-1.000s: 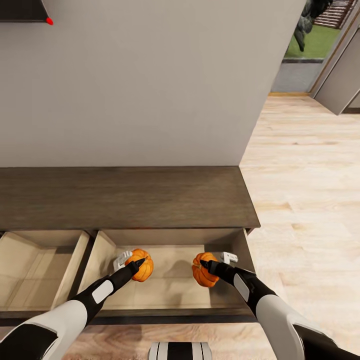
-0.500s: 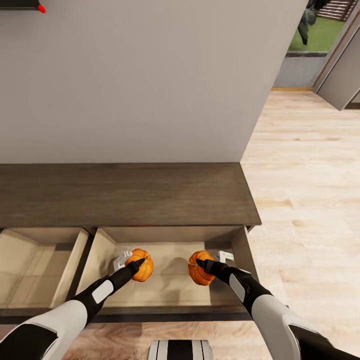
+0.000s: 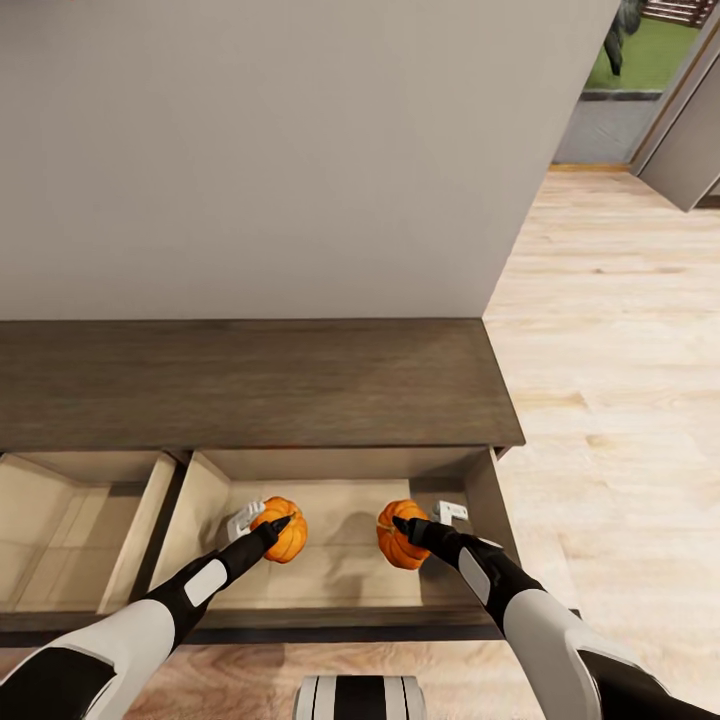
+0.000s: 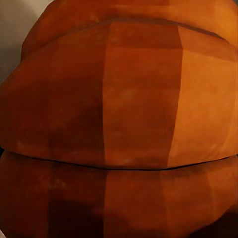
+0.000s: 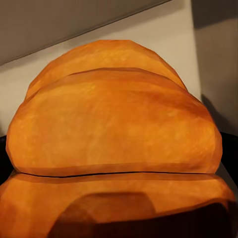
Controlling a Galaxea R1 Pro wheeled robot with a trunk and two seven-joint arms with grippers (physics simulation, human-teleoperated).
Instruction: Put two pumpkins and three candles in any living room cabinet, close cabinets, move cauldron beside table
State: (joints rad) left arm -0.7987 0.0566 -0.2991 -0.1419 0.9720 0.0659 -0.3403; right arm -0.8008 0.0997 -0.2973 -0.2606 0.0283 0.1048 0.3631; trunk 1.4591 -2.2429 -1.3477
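Observation:
Two orange pumpkins hang just over the floor of the open right drawer (image 3: 335,585) of the dark brown cabinet (image 3: 250,380). My left gripper (image 3: 260,522) is shut on the left pumpkin (image 3: 288,540), whose ribbed skin sits right against the left wrist camera (image 4: 119,119). The right gripper (image 3: 428,520) is shut on the right pumpkin (image 3: 393,545), seen close up in the right wrist view (image 5: 119,129) against the pale drawer wall. Both pumpkins are inside the drawer's outline, about a hand's width apart.
A second drawer (image 3: 70,530) stands open to the left, pale inside and bare. A grey wall (image 3: 300,150) rises behind the cabinet. Light wood floor (image 3: 620,400) runs to the right toward a doorway (image 3: 640,80) with greenery beyond.
The head view has tilted a little, so the wall and cabinet sit higher in the picture. The right gripper and its pumpkin have shifted slightly left inside the drawer. The left one holds still.

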